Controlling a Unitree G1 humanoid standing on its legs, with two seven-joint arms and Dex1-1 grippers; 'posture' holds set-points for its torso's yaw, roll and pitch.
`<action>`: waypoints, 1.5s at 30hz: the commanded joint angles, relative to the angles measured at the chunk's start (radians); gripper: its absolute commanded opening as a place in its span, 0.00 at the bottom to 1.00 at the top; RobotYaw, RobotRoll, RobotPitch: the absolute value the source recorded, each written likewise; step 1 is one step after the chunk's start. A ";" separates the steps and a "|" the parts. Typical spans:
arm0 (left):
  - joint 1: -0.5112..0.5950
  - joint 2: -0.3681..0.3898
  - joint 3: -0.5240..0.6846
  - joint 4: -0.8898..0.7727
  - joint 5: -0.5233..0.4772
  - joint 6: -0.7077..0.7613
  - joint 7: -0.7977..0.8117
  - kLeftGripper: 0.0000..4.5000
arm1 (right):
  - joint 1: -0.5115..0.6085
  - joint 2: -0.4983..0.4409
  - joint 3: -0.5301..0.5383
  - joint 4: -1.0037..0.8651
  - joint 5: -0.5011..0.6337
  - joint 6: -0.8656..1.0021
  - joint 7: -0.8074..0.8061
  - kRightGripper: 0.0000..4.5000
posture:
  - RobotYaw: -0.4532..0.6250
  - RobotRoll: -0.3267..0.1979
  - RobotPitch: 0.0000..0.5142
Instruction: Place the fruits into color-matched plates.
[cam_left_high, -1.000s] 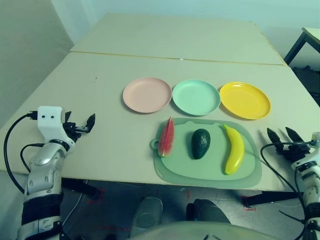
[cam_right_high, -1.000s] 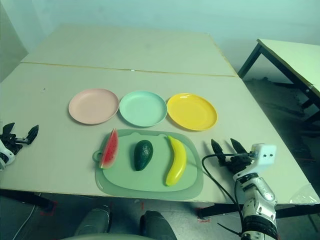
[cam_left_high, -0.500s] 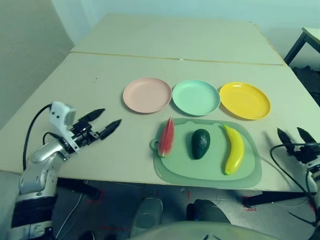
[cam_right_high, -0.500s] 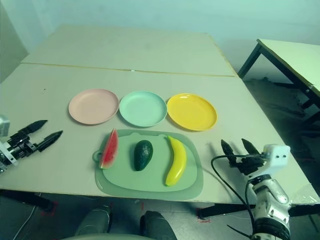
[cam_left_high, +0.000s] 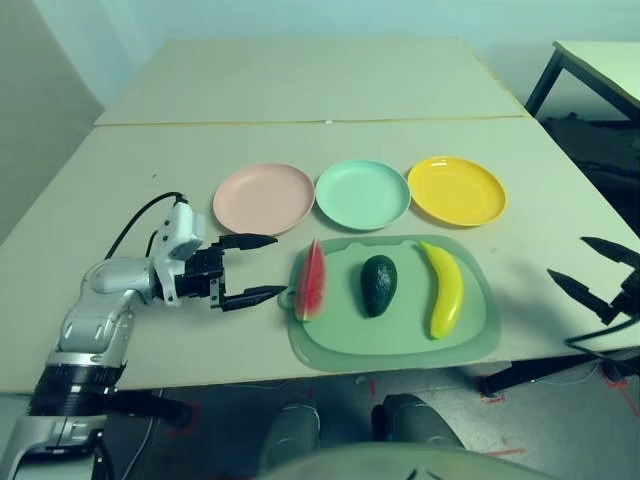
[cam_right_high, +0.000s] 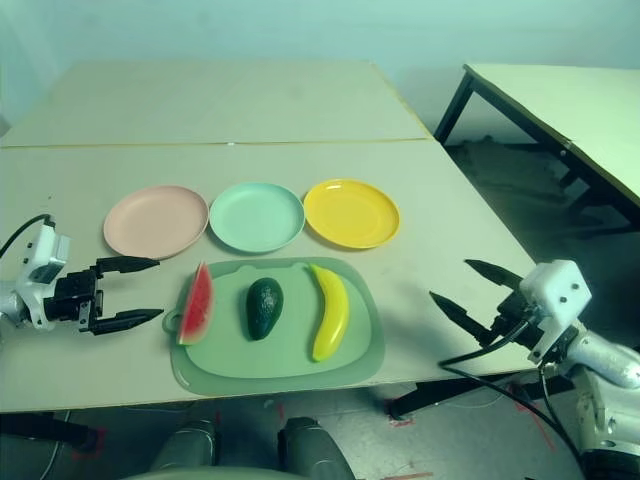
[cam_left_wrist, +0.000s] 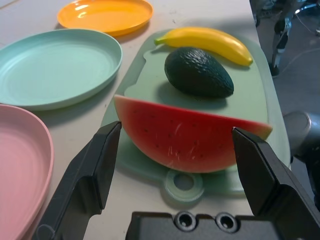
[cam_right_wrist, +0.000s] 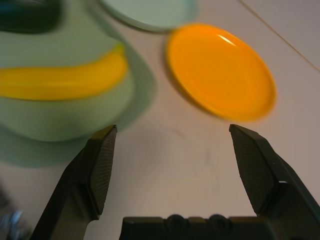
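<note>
Head views: the watermelon wedge (cam_left_high: 309, 281), avocado (cam_left_high: 378, 285) and banana (cam_left_high: 444, 289) lie in a row on the cutting mat (cam_left_high: 400, 345) at the table's (cam_left_high: 150, 140) near edge. The pink plate (cam_left_high: 263, 197), mint green plate (cam_left_high: 362, 193) and yellow plate (cam_left_high: 456, 189) sit just behind, each behind its matching fruit.

Left wrist view: the left gripper (cam_left_wrist: 176, 150) is spread wide and empty, lined up on the wedge, probably to grasp it.

Right wrist view: the right gripper (cam_right_wrist: 176, 160) gapes empty off the mat's right edge, facing banana and yellow plate.

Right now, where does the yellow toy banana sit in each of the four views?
Left eye: yellow toy banana, right end of the pale green cutting mat.
Right eye: lower centre.
Left wrist: top, beyond the dark green avocado.
Right wrist: left edge.
Shared landmark: the round yellow plate.
</note>
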 joint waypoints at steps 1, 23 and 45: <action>0.003 0.022 0.005 0.039 0.015 -0.036 -0.033 0.99 | -0.138 -0.140 0.095 -0.164 0.042 0.155 0.100 1.00 | 0.41 0.62 0.11; -0.061 0.016 -0.037 0.038 0.054 -0.013 -0.003 0.99 | -0.950 -0.044 0.991 0.043 -0.501 -0.158 0.427 1.00 | 0.46 0.62 0.16; -0.026 0.022 -0.041 -0.055 0.044 0.038 0.032 0.99 | -0.895 0.134 1.085 0.192 -0.658 -0.300 0.427 1.00 | 0.50 0.62 0.14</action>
